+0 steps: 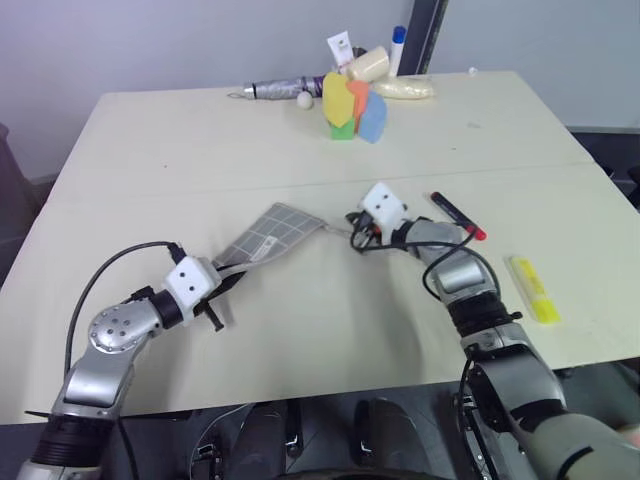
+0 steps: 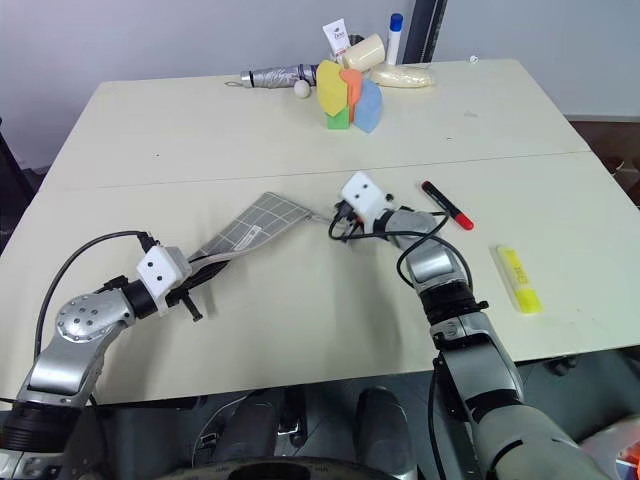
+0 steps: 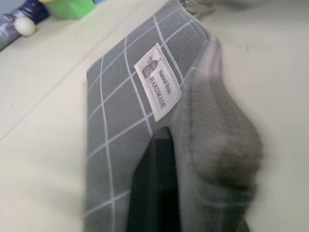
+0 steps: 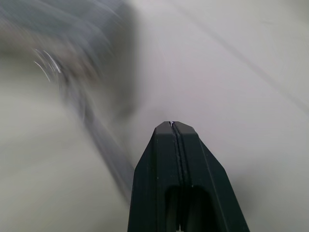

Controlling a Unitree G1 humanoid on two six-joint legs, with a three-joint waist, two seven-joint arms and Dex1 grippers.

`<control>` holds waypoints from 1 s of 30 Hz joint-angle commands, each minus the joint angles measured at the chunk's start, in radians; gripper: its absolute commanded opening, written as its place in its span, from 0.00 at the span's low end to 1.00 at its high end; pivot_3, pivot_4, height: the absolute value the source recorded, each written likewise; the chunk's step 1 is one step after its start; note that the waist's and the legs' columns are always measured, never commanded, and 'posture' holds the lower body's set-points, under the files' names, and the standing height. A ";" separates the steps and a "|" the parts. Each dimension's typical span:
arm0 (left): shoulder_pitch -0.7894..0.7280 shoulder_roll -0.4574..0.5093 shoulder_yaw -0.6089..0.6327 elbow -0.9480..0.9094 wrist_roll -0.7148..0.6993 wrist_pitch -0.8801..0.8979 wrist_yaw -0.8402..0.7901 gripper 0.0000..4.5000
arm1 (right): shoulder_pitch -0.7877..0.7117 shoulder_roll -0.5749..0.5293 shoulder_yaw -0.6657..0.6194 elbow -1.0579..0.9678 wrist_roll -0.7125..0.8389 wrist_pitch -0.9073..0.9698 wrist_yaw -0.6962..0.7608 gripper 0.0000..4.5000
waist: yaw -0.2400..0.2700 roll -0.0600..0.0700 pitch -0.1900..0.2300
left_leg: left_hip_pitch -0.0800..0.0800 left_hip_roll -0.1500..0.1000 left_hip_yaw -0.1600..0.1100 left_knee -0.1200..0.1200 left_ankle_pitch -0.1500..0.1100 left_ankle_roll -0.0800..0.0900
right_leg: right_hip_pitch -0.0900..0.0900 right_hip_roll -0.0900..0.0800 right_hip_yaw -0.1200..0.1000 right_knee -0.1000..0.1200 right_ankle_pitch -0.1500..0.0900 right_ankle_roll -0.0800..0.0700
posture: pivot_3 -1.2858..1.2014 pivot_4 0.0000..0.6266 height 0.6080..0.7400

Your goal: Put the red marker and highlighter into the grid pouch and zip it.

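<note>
**Pouch pinned at one end, zip end pulled out; pens not yet loaded**

Left gripper [image 1: 222,297] was clamped shut on the near end of the pouch [image 1: 268,236], lifting that end off the table [image 1: 150,160] w/ the far end trailing down toward the centre. Probable reason: anchoring one end so the zip could be worked against tension. Right gripper [image 2: 345,222] sat at the pouch's far corner, fingers pressed fully together; whether they pinched the zip pull or just cleared it could not be told.

Marker [image 1: 457,216] lay on the table just beyond the right wrist, red cap toward the right edge. Highlighter [image 1: 532,289] lay further right, near the table edge, well apart from the pouch. Both were outside the pouch, so loading was judged not begun; the step in hand looked like opening the zip.

Left wrist view added what the head views lacked: white label [image 3: 158,79] close up, a dark finger [image 3: 154,193] under the fabric, and the pouch edge bunched over it, confirming the grip. Right wrist view showed the shut fingers [image 4: 166,174] plainly, w/ the pouch only a grey smear ahead. Head views alone gave the layout: foam blocks [image 1: 352,108] and oddments at the far edge, unrelated to the task.
</note>
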State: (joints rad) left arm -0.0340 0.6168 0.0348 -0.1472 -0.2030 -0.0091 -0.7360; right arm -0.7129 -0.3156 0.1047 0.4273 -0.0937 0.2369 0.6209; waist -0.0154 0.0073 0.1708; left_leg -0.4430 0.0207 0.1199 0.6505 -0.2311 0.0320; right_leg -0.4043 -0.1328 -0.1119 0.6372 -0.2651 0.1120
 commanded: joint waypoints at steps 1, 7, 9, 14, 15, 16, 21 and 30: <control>-0.035 -0.045 0.018 -0.066 -0.062 0.086 0.040 0.02 | 0.033 -0.052 -0.098 -0.170 0.032 0.060 -0.070 0.00 | 0.006 0.000 0.000 | 0.000 0.000 0.000 0.000 0.000 0.000 | 0.000 0.000 0.000 0.000 0.000 0.000 | 0.52 0.24 1.00; -0.112 -0.146 -0.045 -0.093 -0.090 0.217 0.084 0.00 | 0.176 -0.141 -0.205 -0.448 0.171 0.290 -0.004 0.29 | 0.006 -0.001 0.000 | 0.000 0.000 0.000 0.001 0.000 0.001 | 0.002 0.000 0.000 -0.001 0.000 0.000 | 0.52 0.24 1.00; -0.139 -0.181 -0.065 -0.090 -0.087 0.242 0.095 0.00 | 0.212 -0.155 -0.224 -0.528 0.223 0.357 0.017 0.51 | 0.004 -0.001 0.000 | 0.000 0.000 0.000 0.001 0.000 0.001 | 0.002 0.000 0.000 -0.001 0.000 0.000 | 0.52 0.24 1.00; -0.187 -0.231 -0.110 -0.068 -0.069 0.253 0.092 0.00 | 0.272 -0.167 -0.210 -0.663 0.289 0.459 0.023 1.00 | 0.002 -0.001 0.000 | 0.000 0.001 0.000 0.001 -0.001 0.002 | 0.002 0.001 0.000 -0.001 0.000 0.000 | 0.52 0.24 1.00; -0.202 -0.243 -0.126 -0.056 -0.064 0.248 0.088 0.00 | 0.277 -0.161 -0.201 -0.671 0.287 0.461 0.009 1.00 | 0.003 -0.001 0.000 | 0.000 0.001 0.000 0.001 -0.001 0.003 | 0.002 0.001 0.000 -0.001 0.000 0.000 | 0.52 0.24 1.00; -0.213 -0.252 -0.135 -0.048 -0.060 0.245 0.084 0.00 | 0.279 -0.157 -0.195 -0.675 0.285 0.462 -0.003 1.00 | 0.004 -0.001 0.000 | 0.000 0.001 0.000 0.001 -0.001 0.003 | 0.002 0.001 0.000 -0.001 0.000 0.000 | 0.52 0.24 1.00; -0.240 -0.268 -0.164 -0.028 -0.054 0.227 0.060 0.00 | 0.233 -0.103 -0.197 -0.615 0.289 0.457 -0.078 1.00 | 0.005 -0.001 0.000 | 0.000 0.000 0.000 0.003 -0.001 0.003 | 0.002 0.001 0.000 -0.001 0.000 0.000 | 0.52 0.24 1.00; -0.226 -0.272 -0.169 -0.040 -0.046 0.218 0.055 0.00 | 0.191 -0.062 -0.198 -0.519 0.308 0.416 -0.109 0.56 | 0.005 -0.001 0.000 | 0.000 0.000 0.000 0.003 -0.001 0.003 | 0.002 0.001 0.000 -0.001 0.000 0.000 | 0.52 0.24 1.00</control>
State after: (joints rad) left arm -0.2638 0.3488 -0.1342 -0.1571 -0.2489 0.2281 -0.6794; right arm -0.5032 -0.3750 -0.0828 -0.0669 0.1900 0.6707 0.5073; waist -0.0104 0.0065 0.1706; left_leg -0.4431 0.0208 0.1196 0.6536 -0.2323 0.0352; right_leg -0.4020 -0.1319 -0.1121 0.6364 -0.2649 0.1124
